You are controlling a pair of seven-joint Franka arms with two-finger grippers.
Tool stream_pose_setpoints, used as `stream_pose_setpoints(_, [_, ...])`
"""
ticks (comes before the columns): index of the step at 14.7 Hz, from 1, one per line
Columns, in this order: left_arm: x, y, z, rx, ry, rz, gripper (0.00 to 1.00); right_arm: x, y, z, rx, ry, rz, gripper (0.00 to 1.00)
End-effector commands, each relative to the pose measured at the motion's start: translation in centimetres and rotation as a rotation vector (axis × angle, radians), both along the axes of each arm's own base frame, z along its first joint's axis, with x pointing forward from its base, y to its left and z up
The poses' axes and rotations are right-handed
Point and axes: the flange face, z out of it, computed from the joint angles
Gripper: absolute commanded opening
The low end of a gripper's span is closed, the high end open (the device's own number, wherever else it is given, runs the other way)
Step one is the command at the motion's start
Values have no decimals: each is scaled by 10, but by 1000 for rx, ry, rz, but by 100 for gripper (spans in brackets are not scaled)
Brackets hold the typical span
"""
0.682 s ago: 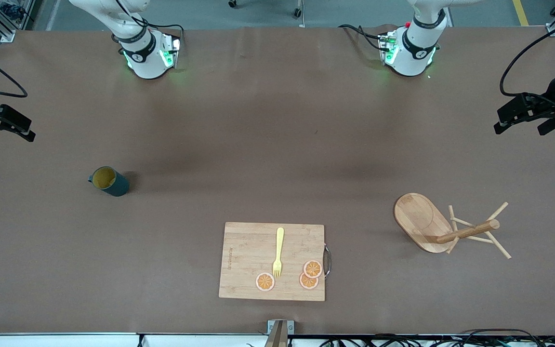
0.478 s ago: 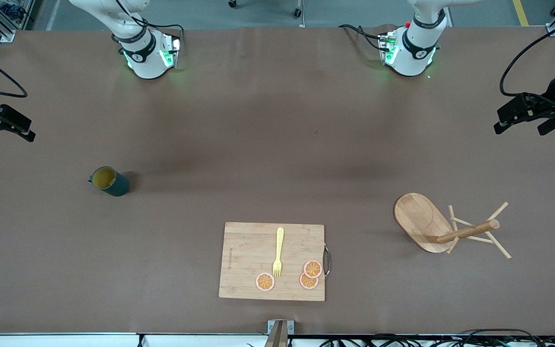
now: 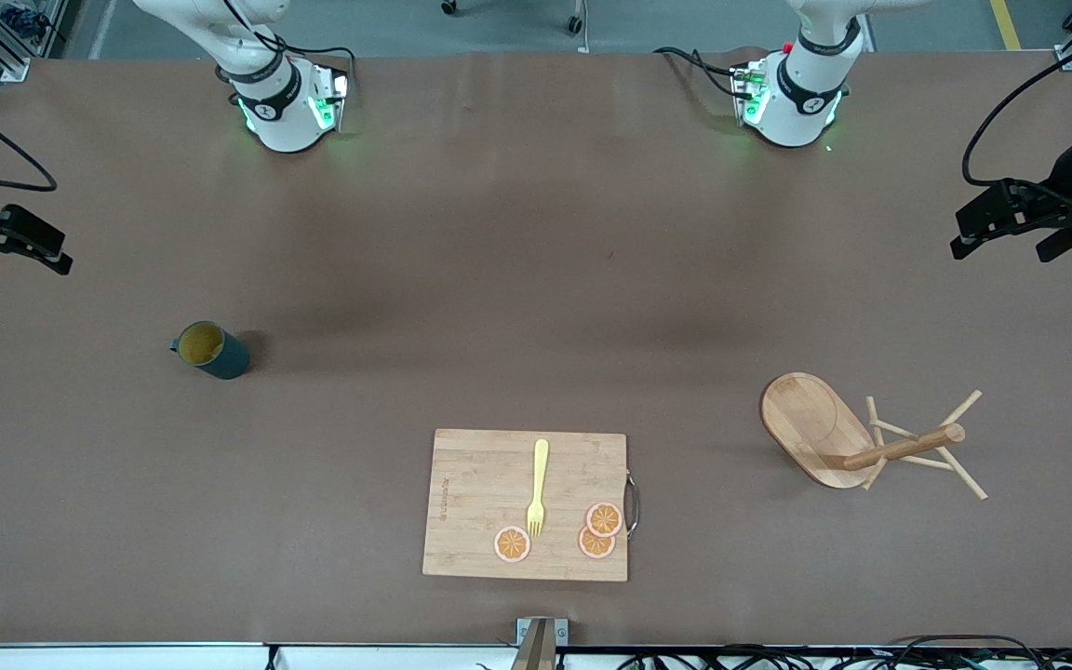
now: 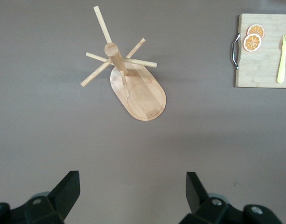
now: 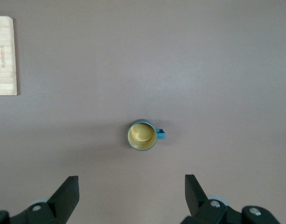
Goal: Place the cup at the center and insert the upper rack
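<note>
From the front view we see our right gripper (image 3: 10, 244) up in the air over the bare table at the right arm's end, fingers spread and empty. Our left gripper (image 3: 1011, 223) hangs over the left arm's end, likewise spread wide with nothing between the fingers. The cup (image 3: 210, 349) stands upright toward the right arm's end, well apart from the cutting board (image 3: 525, 504), which lies nearer the camera and carries a yellow fork (image 3: 537, 488) and three orange slices (image 3: 596, 530). The upper rack (image 3: 862, 437) stands toward the left arm's end on its oval base.

In the left wrist view we look down on the rack (image 4: 126, 79): post upright, pegs fanning out around it, with our left gripper (image 4: 133, 196) open and well short of it.

In the right wrist view the cup (image 5: 143, 135) sits mouth-up, yellow inside showing, its small handle pointing sideways; our right gripper (image 5: 131, 196) stands spread, not yet over it.

We judge the step in hand to be the reach for the cup. To do it well we should bring the right gripper squarely above the rim, turn the fingers so they clear the handle, and descend straight. The plain wall should give good purchase, so a moderate squeeze ought to suffice.
</note>
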Motion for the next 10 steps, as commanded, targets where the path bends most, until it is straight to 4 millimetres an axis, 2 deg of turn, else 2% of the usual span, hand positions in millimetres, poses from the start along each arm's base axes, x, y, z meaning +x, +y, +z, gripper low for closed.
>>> stream_pose_setpoints(1, [0, -1, 4, 21, -15, -5, 100, 13, 2, -27, -8, 51, 13, 100])
stream_pose_setpoints(2, [1, -1, 3, 20, -11, -3, 100, 20, 8, -42, -5, 74, 16, 100])
stream_pose_setpoints(4, [2, -1, 4, 21, -16, -3, 100, 41, 14, -91, 5, 150, 27, 100])
stream_pose_setpoints(6, [2, -1, 3, 21, -14, -3, 100, 54, 11, -135, 23, 212, 17, 100])
stream_pose_setpoints(10, [2, 0, 4, 22, -18, -3, 100, 65, 14, -213, 32, 326, 7, 100])
